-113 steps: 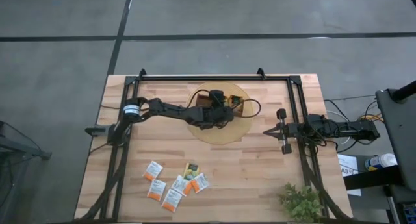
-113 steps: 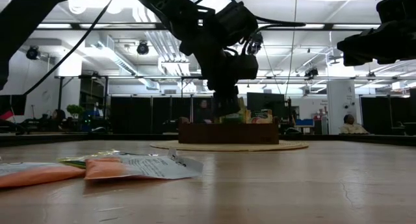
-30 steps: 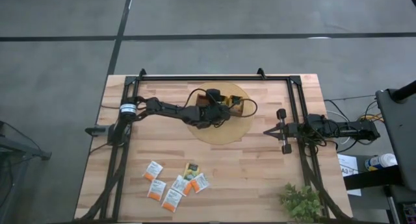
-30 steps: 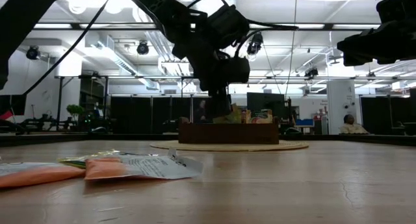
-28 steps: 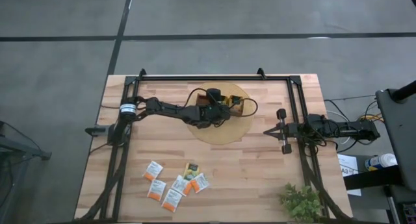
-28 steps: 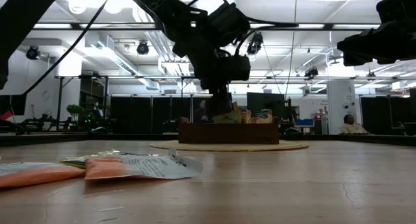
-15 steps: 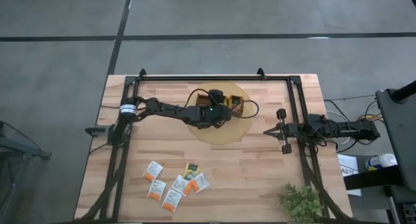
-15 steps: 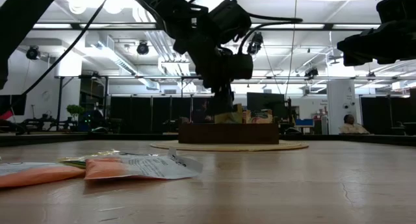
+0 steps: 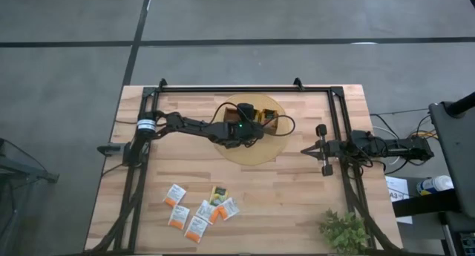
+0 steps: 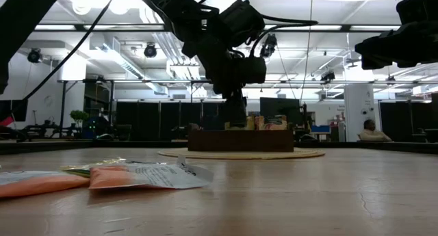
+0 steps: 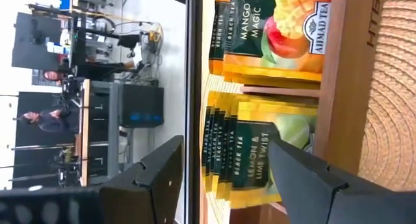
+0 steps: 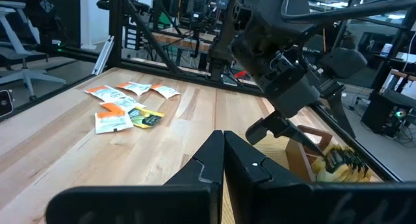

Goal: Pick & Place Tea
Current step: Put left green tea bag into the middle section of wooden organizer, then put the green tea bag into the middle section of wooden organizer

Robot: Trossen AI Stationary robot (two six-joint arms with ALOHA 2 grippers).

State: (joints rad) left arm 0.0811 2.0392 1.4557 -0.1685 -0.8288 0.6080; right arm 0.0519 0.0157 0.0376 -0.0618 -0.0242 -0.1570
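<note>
Tea packets [image 9: 199, 213] lie scattered near the counter's [image 9: 297, 204] front-left edge, more stand filed in the wooden tray [image 9: 261, 121] on the round mat [image 9: 256, 152] toward the far edge, where the left tool [image 11: 224, 178] hangs spread and empty, while the right tool [image 9: 304, 149] waits pressed together by the right edge.

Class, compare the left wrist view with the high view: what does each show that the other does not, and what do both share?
Only the left wrist view: printed labels on the yellow-green paper tea packets standing in the brown wooden tray, between the open left hand fingers. Only the high view: loose white-and-orange tea packets on the wooden table, a green plant, the parked right hand. Both: the round woven mat.
</note>
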